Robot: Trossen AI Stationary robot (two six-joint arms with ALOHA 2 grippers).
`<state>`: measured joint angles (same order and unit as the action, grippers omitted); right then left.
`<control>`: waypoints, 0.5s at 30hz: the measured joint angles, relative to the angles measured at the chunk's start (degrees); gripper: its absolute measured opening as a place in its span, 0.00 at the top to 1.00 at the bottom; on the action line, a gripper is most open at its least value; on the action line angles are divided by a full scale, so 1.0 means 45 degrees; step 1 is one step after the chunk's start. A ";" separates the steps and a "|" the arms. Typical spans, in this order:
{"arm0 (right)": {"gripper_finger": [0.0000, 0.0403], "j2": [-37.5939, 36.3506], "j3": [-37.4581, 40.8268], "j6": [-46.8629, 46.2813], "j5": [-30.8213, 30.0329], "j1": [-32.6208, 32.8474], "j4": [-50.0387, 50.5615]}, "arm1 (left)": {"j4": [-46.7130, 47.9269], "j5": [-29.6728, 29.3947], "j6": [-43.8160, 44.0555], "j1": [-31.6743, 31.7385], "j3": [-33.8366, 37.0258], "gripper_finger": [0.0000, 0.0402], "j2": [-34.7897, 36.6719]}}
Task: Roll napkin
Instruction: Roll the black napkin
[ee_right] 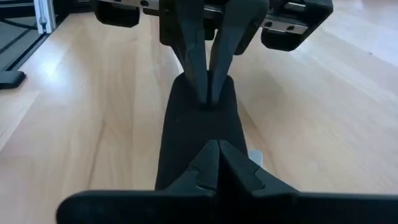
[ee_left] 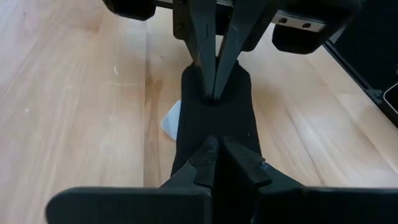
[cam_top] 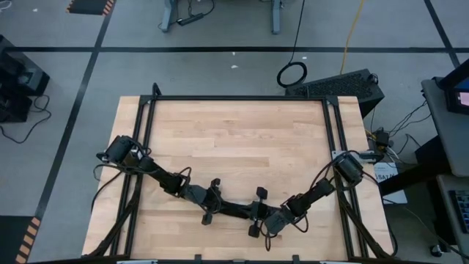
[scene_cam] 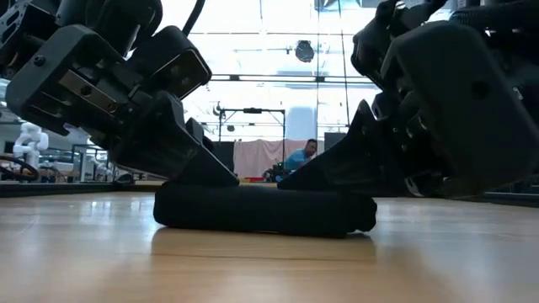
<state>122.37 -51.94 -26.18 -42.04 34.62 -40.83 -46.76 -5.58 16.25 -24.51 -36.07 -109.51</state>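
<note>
On rolled napkin (scene_cam: 265, 209): both grippers (ee_left: 216, 93) (ee_right: 208, 96), closed.

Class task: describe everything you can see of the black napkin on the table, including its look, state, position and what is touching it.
The napkin is plain black, matte, soft cloth, rolled into a long low bundle lying flat on the wooden table, near its front edge. A small white tag sticks out from one side. The left gripper presses on one end with fingers shut, and the right gripper presses on the other end, also shut. Both come down at a slant, tips pointing toward each other.
</note>
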 joint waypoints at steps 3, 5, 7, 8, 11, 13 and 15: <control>1.00 -0.0109 0.0000 0.0535 0.0014 -0.0003 -0.0143 | 0.0012 0.0005 0.0000 0.0000 0.0000 0.93 0.0114; 1.00 -0.0329 0.0005 0.1057 0.0053 -0.0003 -0.0311 | 0.0021 0.0131 -0.0005 0.0034 0.0010 0.93 0.0383; 1.00 -0.0655 0.0005 0.1506 0.0062 -0.0012 -0.0352 | 0.0121 0.0189 -0.0038 0.0049 0.0005 0.93 0.0723; 1.00 -0.0797 0.0005 0.1648 0.0050 -0.0012 -0.0399 | 0.0199 0.0194 -0.0092 0.0049 0.0005 0.93 0.0945; 1.00 -0.1140 0.0005 0.2181 0.0049 -0.0044 -0.0375 | 0.0365 0.0194 -0.0395 0.0099 -0.0001 0.93 0.1585; 1.00 -0.1359 0.0005 0.2369 0.0053 -0.0094 -0.0301 | 0.0789 0.0192 -0.0496 0.0178 -0.0005 0.93 0.1900; 1.00 -0.1551 0.0005 0.2357 0.0039 -0.0119 -0.0165 | 0.1081 0.0190 -0.0553 0.0247 -0.0005 0.93 0.2192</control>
<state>115.39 -51.92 -15.58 -41.87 34.09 -41.57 -41.90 -4.73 13.76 -23.40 -36.10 -99.65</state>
